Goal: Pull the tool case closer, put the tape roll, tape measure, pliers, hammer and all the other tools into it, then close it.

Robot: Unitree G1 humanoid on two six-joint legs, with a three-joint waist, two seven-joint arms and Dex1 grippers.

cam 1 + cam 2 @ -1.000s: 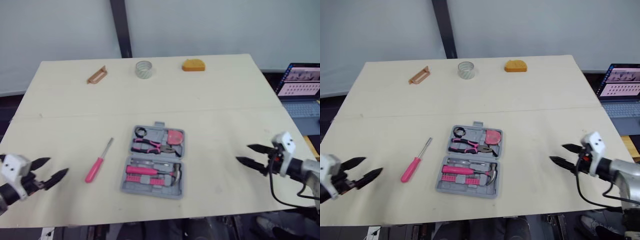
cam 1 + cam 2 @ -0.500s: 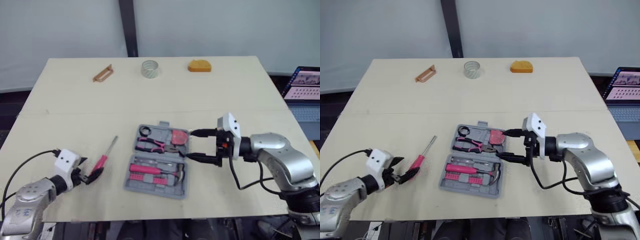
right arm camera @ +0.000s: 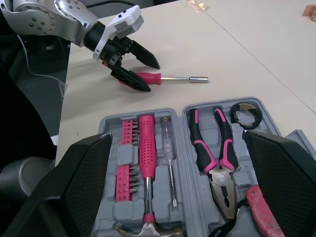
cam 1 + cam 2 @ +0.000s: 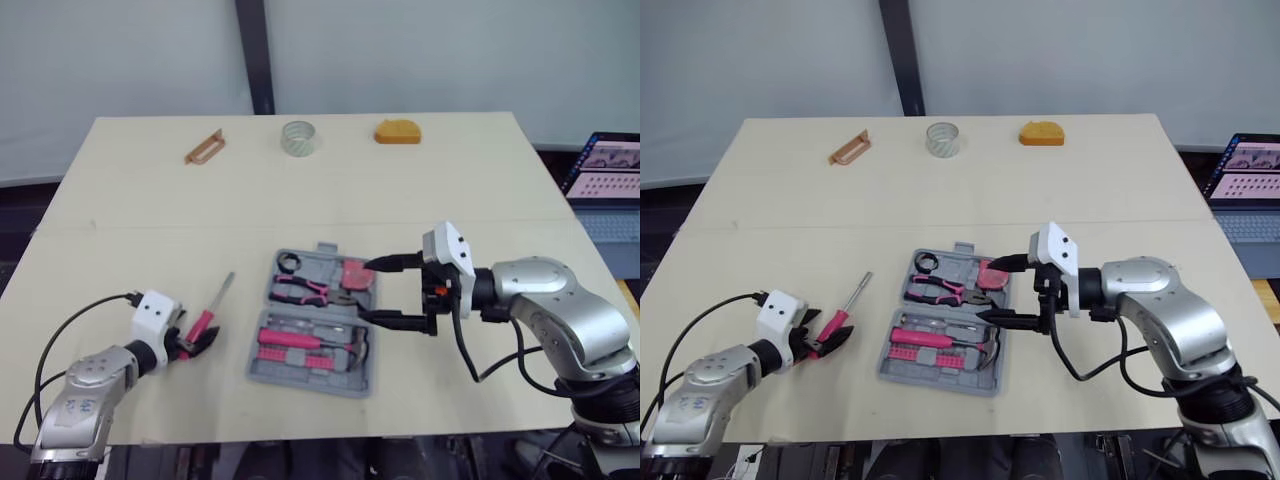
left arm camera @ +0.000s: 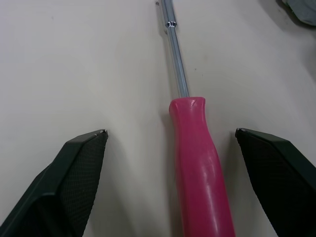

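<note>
My left gripper (image 4: 203,341) wide open, straddling screwdriver (image 5: 200,163) handle, no contact. Screwdriver on table, left of tool case (image 4: 300,377). Risk: uneven pad closure rolls round handle away. My right gripper (image 4: 366,291) wide at case's right edge; a bump shifts case.

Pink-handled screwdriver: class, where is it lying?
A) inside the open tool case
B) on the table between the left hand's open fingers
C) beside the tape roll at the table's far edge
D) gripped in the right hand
B: in the left wrist view the screwdriver lies on the table between the spread fingers of the left hand, neither finger touching it.
</note>
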